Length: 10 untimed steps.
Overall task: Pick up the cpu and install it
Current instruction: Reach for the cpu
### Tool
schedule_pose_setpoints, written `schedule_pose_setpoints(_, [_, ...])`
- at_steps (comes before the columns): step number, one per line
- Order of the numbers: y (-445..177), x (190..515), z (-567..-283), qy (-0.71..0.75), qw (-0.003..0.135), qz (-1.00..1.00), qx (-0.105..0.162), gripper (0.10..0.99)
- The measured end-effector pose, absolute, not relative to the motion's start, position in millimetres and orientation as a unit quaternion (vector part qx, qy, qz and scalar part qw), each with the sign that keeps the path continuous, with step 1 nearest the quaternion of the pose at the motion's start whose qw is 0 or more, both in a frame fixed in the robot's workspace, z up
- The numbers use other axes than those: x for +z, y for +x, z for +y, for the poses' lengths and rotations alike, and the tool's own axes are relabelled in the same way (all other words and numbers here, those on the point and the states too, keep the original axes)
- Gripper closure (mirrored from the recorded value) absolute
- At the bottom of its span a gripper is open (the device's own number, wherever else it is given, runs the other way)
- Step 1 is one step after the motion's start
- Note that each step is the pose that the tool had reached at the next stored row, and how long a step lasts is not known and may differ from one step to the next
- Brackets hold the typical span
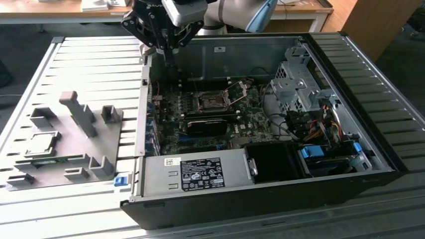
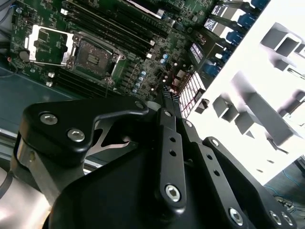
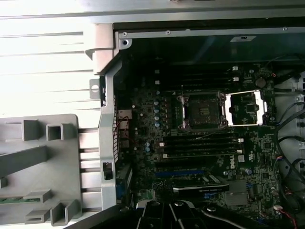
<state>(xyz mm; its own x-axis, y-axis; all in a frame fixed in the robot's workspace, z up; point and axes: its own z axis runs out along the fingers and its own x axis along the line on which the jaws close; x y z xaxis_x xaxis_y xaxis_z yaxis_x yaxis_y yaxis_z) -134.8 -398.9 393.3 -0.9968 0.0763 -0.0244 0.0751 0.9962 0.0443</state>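
Note:
The cpu [image 1: 41,143], a small silvery square, lies flat in its recess on the grey holder plate [image 1: 73,149] at the exterior view's left. My gripper [image 1: 170,59] hangs high over the back left corner of the open computer case [image 1: 265,189], far from the cpu. Its fingers [image 2: 167,102] taper together to a shut tip with nothing between them. On the motherboard the socket [image 1: 212,102] [image 2: 93,56] [image 3: 202,110] lies bare, its metal lid [image 1: 239,89] [image 2: 50,45] [image 3: 244,109] flipped open beside it.
Upright grey posts [image 1: 78,117] rise from the holder plate, and a green memory stick [image 3: 14,199] lies at its edge. Inside the case are a power supply [image 1: 192,174], a drive cage [image 1: 295,82] and loose cables [image 1: 319,124]. The case's left wall [image 1: 143,119] stands between plate and motherboard.

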Motion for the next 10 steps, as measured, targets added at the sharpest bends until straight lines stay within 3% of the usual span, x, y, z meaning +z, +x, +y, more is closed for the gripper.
schedule_pose_setpoints(10, [-138.2, 393.3, -398.9, 0.038, 0.013, 0.999, 0.022, 0.980])
